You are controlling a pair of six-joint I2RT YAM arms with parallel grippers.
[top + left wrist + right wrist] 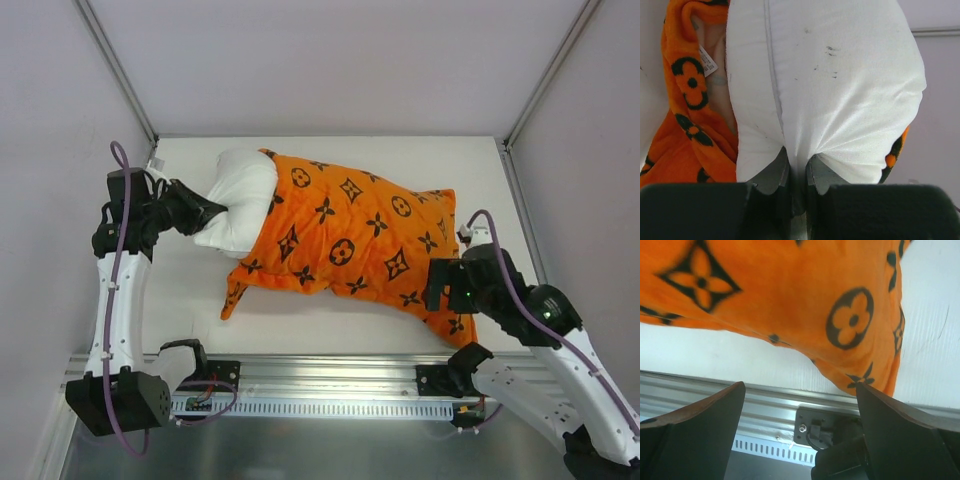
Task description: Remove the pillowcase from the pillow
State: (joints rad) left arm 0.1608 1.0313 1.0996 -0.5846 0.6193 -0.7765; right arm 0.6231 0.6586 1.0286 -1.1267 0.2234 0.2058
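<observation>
Left gripper (218, 213) is clamped on the pillow (240, 195) — jaws pinched together on a fold of its bare white end, far-left on the counter (330, 318). Right gripper (800, 386) is wide apart and holds nothing. It sits at the near-right corner of the pillowcase (350, 235), by the counter's near edge and the metal rail (330, 372); can't tell if it touches the fabric.

Pillowcase covers most of the pillow, lying diagonal from far-left to near-right. Only the pillow's left end sticks out of the open mouth. Mouth hem is folded back beside the left jaws, with the white tag (707, 60) showing inside.

Room: bare counter along the far edge and far-right, plus a strip near-left between pillowcase and rail. Left arm is close to the left wall (60, 120). The pillowcase's near-left corner lies loose on the counter.
</observation>
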